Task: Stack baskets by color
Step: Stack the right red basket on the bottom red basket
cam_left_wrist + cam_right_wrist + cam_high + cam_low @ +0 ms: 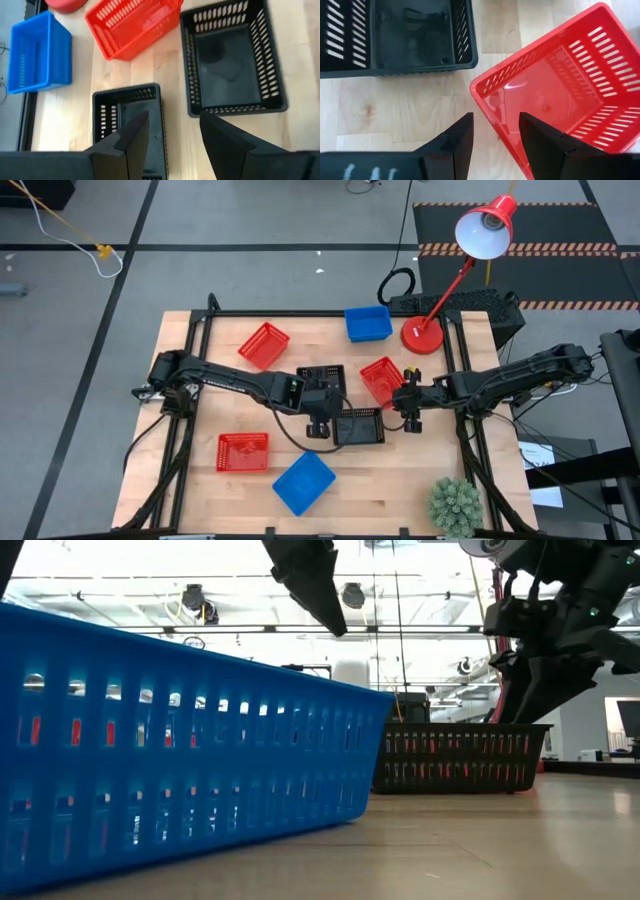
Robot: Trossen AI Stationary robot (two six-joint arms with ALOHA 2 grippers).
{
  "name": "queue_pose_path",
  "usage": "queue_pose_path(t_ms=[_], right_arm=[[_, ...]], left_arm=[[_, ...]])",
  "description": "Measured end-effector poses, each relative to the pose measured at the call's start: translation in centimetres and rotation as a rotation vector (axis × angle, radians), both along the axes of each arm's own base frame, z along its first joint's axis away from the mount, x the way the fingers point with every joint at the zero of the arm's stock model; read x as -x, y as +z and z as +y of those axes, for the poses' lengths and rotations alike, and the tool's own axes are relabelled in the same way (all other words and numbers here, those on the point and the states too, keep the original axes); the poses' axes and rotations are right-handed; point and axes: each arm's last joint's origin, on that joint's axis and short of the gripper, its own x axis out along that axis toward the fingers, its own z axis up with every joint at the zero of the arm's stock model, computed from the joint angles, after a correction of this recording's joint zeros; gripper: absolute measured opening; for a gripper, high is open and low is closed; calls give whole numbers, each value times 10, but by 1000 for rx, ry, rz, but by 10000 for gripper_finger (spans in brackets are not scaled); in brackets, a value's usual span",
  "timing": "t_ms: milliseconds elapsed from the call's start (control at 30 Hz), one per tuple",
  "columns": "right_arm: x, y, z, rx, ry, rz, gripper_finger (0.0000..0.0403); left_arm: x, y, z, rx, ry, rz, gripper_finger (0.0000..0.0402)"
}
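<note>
My left gripper hangs open above the table between two black baskets, one just under its fingers and one beyond. In the high view it is beside the middle black basket. My right gripper is open over a corner of a red basket, whose wall runs below the gap between its fingers. That red basket rests flat on the table. More baskets stand around: red, red, blue, blue.
A red lamp base stands at the far right of the table, its lamp head beyond the edge. A green plant sits at the near right corner. In the low view the near blue basket fills the foreground.
</note>
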Motion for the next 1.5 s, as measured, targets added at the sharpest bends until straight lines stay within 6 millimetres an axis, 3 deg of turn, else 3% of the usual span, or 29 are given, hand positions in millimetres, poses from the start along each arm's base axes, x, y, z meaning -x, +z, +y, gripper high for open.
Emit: queue_pose_path(t_ms=[300,600,800,1500], right_arm=[[2,-11,0,23,24,49,123],[5,-19,-1,84,122,100,9],[5,-18,-1,83,121,102,8],[-10,48,47,69,267,-63,4]], left_arm=[[-2,2,0,-2,-9,-24,179],[-6,5,-1,-15,-48,-64,179],[-8,7,-1,-22,-64,-92,179],[-13,14,-24,-132,-223,-168,179]])
